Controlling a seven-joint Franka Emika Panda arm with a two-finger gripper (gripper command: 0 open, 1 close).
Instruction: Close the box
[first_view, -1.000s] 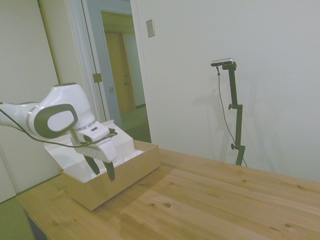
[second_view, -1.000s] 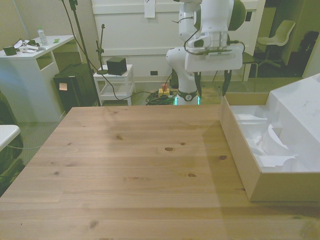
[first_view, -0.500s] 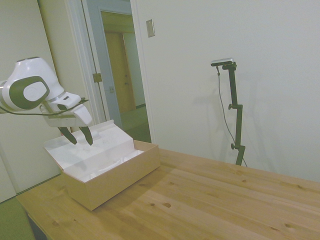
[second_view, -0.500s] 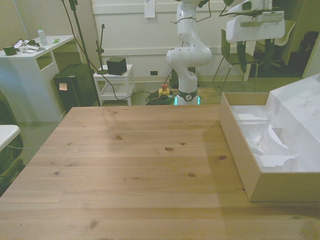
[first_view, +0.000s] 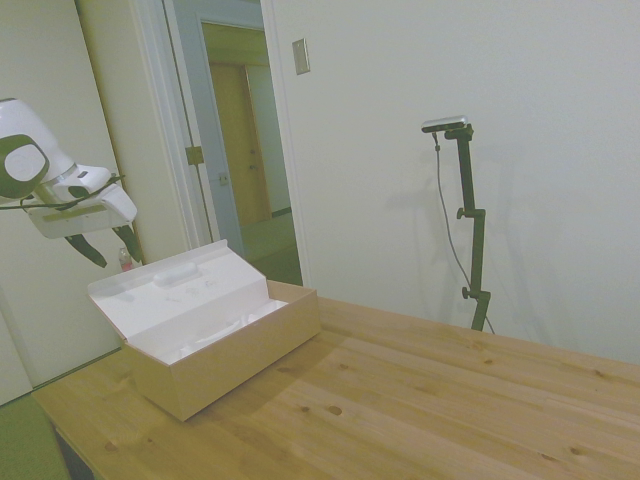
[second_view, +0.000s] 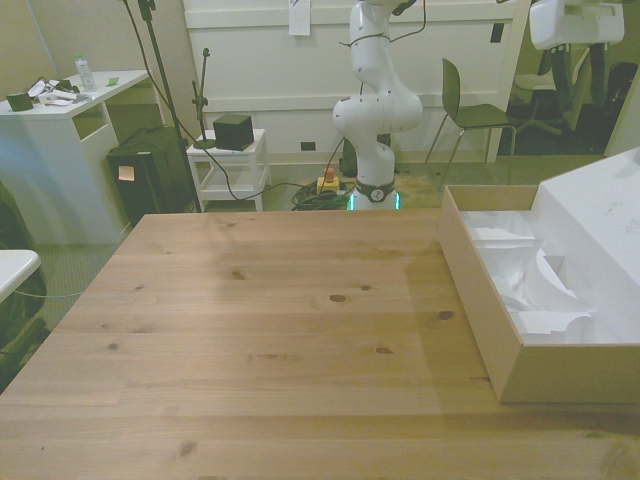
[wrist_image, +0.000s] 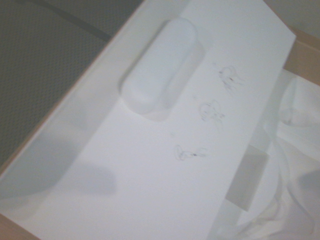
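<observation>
Arm has swung up and back over the last second: white two-finger gripper (first_view: 108, 248) was down in front of the box, now it hangs at the upper left of the side frame, above and behind the raised lid; in the front view its white body and dark fingers show, upper right corner. Fingers parted, holding nothing.

Large tan cardboard box with white lining (first_view: 232, 349) sits lower left of the side frame on the pale wooden table (first_view: 420, 400), and at the right edge of the front frame (second_view: 478, 300). Crumpled white packing inside. Hinged white flap lid (first_view: 180, 290) stands open, tilted back; wrist view looks straight onto its inner face (wrist_image: 165, 150) with a moulded oblong bump (wrist_image: 160, 65).

Handling guess: light, thin card, lid flexes, hinge crease is the weak spot. No pinch needed; push near the middle of the lid's free top edge from behind and tip it forward over the box. An off-centre push would likely twist the flap or skid the box.
</observation>
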